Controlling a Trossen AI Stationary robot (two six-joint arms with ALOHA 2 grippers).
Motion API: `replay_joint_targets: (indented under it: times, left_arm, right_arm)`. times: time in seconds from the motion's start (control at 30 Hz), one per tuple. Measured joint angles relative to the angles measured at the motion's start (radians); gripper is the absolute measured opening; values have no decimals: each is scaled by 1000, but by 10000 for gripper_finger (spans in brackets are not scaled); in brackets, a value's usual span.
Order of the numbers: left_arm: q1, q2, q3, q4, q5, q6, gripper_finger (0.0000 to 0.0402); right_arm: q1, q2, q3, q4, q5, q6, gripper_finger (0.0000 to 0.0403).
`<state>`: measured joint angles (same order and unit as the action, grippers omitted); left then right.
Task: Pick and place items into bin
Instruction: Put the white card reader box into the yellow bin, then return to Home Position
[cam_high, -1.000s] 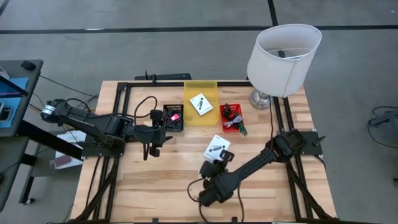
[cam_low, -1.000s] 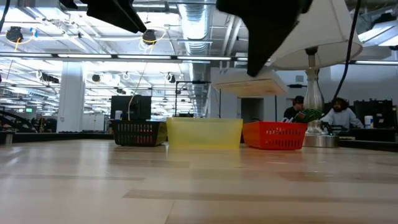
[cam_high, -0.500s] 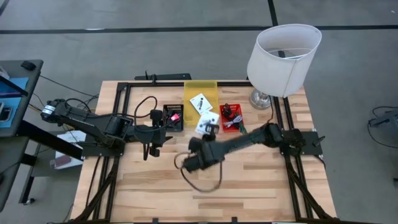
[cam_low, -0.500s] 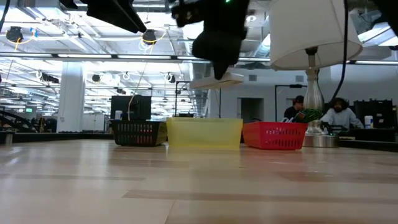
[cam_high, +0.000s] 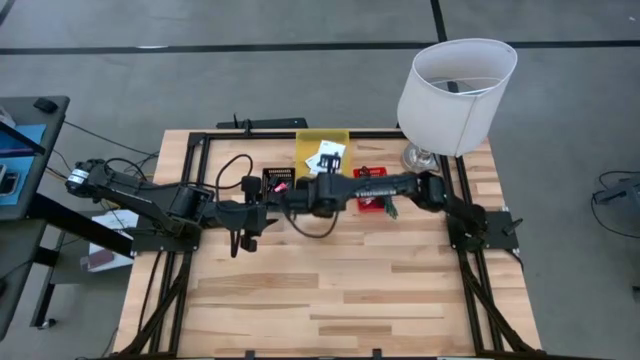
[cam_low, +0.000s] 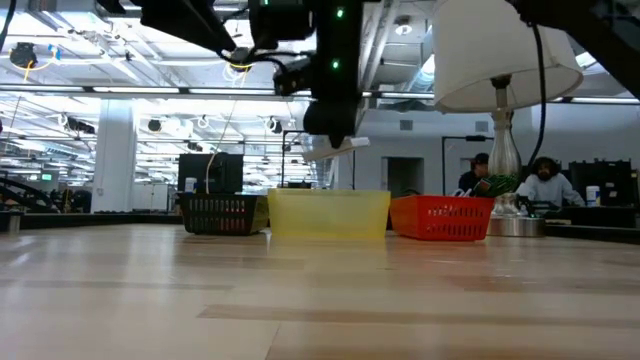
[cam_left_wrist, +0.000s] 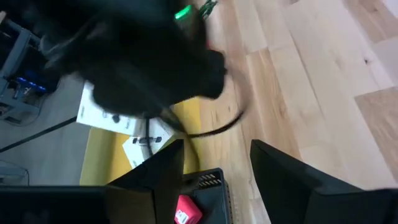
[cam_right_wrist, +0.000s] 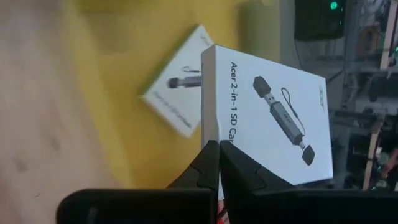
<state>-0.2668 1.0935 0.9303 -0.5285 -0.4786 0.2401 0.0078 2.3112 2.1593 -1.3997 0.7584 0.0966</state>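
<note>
High view: right gripper reaches across the table to the yellow bin near the far edge, clamped on a white box held over the bin. Left gripper waits beside the black basket, fingers apart, empty.

Low view: box hangs tilted under the right gripper, above the bin, clear of its rim.

Left wrist view: second box lies in the bin.

Right wrist view: fingers pinch the held box's edge; second box lies on the bin floor beyond.
</note>
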Motion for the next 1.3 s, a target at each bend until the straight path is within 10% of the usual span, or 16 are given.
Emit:
replay_joint_targets:
  times: [0.6,1.0,1.3]
  left_arm:
    - [1,0,1,-8,-2,0,179]
    - [-2,0,1,-6,7,0,179]
    - [0,0,1,5,3,-33,178]
  right_arm:
    - [-85,0,-33,117,-234,-37,95]
    - [63,0,-32,-176,-304,250,97]
    - [244,-18,-27,-54,-380,290,98]
